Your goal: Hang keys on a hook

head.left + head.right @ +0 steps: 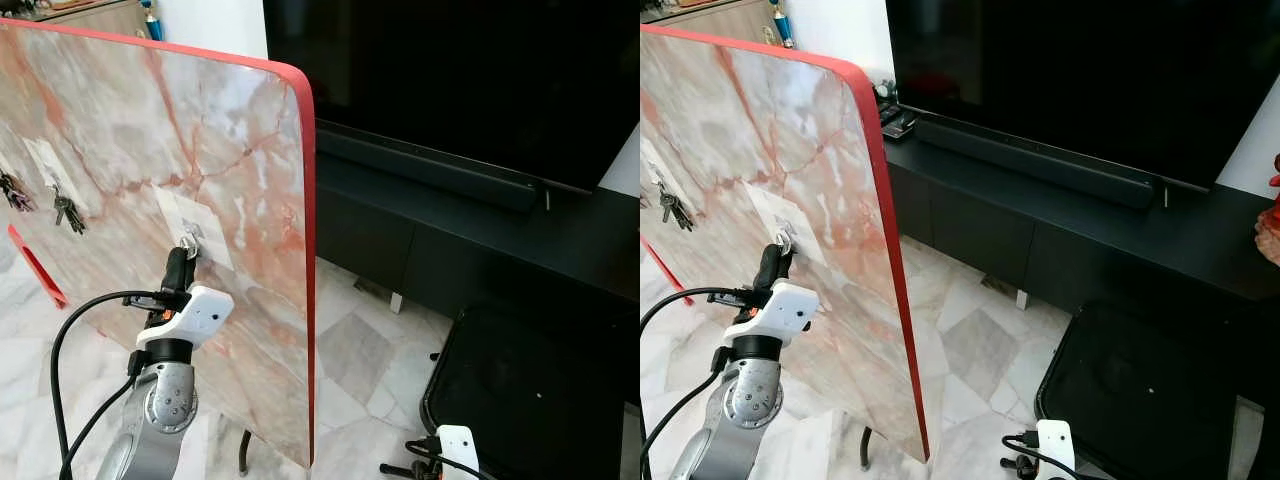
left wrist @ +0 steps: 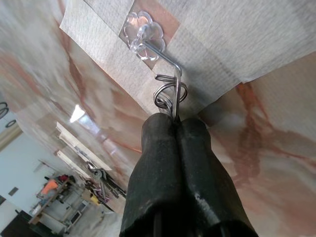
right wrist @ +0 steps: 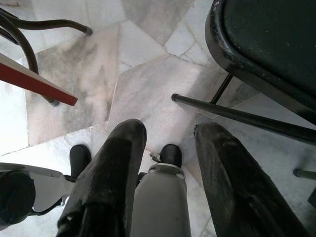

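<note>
Your left gripper [image 2: 175, 121] is pinched tight on the key ring [image 2: 170, 92], which is looped over the wire hook [image 2: 160, 54] stuck to the upright marble surface [image 1: 150, 120]. More keys [image 1: 68, 212] hang farther along that surface. Your right gripper [image 3: 168, 143] hangs low beside it, fingers spread wide above the floor [image 3: 148, 84].
</note>
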Controlling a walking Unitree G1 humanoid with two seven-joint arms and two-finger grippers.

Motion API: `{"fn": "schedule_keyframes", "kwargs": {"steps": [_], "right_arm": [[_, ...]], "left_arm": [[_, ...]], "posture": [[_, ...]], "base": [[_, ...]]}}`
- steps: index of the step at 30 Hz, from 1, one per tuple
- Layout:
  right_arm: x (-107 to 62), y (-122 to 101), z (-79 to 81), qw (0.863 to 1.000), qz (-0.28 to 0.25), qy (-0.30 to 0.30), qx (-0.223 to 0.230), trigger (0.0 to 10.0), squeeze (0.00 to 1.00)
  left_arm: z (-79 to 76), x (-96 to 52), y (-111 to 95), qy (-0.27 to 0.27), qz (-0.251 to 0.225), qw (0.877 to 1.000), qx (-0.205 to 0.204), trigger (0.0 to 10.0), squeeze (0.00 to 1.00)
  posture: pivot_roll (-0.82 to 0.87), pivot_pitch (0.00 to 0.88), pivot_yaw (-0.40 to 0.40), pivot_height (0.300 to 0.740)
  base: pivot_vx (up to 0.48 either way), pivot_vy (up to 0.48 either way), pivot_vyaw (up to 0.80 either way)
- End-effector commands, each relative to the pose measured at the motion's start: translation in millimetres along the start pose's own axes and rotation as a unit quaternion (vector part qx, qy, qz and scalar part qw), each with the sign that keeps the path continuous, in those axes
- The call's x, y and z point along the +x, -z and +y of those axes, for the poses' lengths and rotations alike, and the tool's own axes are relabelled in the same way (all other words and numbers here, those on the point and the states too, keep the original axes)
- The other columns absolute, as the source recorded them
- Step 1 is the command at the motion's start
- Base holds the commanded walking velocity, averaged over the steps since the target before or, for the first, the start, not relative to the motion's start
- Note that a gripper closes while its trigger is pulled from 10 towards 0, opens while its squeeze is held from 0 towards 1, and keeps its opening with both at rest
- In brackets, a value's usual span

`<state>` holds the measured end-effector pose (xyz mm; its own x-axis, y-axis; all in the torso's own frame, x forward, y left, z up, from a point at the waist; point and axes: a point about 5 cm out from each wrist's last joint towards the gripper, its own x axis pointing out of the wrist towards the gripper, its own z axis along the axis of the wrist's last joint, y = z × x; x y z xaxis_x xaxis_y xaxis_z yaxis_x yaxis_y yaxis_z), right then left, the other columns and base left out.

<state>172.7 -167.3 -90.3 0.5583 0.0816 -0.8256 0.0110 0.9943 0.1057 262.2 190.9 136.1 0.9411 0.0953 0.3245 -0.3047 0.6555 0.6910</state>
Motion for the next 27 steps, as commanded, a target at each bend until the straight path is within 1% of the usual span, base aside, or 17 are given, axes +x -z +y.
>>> {"fn": "schedule_keyframes", "kwargs": {"steps": [1,10,16,17,18,19,21,22,27], "right_arm": [[0.9,-2.9,1.9,1.000,-0.002,-0.003,0.000,10.0,0.00],[0.8,-2.7,2.0,1.000,-0.002,-0.003,0.001,10.0,0.00],[0.8,-2.6,1.9,1.000,-0.002,-0.003,0.000,10.0,0.00],[0.8,-2.5,1.9,1.000,-0.002,-0.003,0.000,10.0,0.00],[0.7,-2.4,1.9,1.000,-0.002,-0.003,0.000,10.0,0.00],[0.7,-2.4,1.9,1.000,-0.002,-0.003,0.000,10.0,0.00],[0.8,-2.4,1.9,1.000,-0.002,-0.003,0.000,10.0,0.00],[0.8,-2.4,2.0,1.000,-0.002,-0.003,0.000,10.0,0.00],[0.8,-2.5,2.3,1.000,-0.002,-0.003,0.000,10.0,0.00]], "left_arm": [[-2.1,1.2,1.3,0.008,0.004,1.000,0.010,10.0,0.00],[-3.4,1.0,2.9,0.013,0.009,1.000,0.024,10.0,0.00],[-3.9,1.0,2.7,0.013,0.008,1.000,0.026,10.0,0.00],[-3.8,1.0,2.8,0.013,0.008,1.000,0.025,10.0,0.43],[-3.8,1.0,2.8,0.013,0.008,1.000,0.025,10.0,0.43],[-3.9,1.0,2.8,0.013,0.008,1.000,0.024,10.0,0.66],[-3.9,1.0,2.8,0.013,0.008,1.000,0.024,10.0,0.66],[-3.9,1.0,2.8,0.013,0.008,1.000,0.023,10.0,0.71],[-3.5,0.8,2.5,0.012,0.007,1.000,0.022,10.0,0.70]], "posture": [[-0.05,0.000,0.012,0.740],[-0.05,0.000,0.011,0.740],[-0.05,0.000,0.011,0.740],[-0.05,0.000,0.011,0.740],[-0.05,0.000,0.011,0.740],[-0.05,0.000,0.011,0.740],[-0.05,0.000,0.011,0.740],[-0.05,0.000,0.010,0.740],[-0.05,0.000,0.012,0.740]], "base": [[0.000,0.000,0.00],[0.000,0.000,0.00],[0.000,0.000,0.00],[0.000,0.000,0.00],[0.000,0.000,0.00],[0.000,0.000,0.00],[0.000,0.000,0.00],[0.000,0.000,0.00],[0.000,0.000,0.00]]}}
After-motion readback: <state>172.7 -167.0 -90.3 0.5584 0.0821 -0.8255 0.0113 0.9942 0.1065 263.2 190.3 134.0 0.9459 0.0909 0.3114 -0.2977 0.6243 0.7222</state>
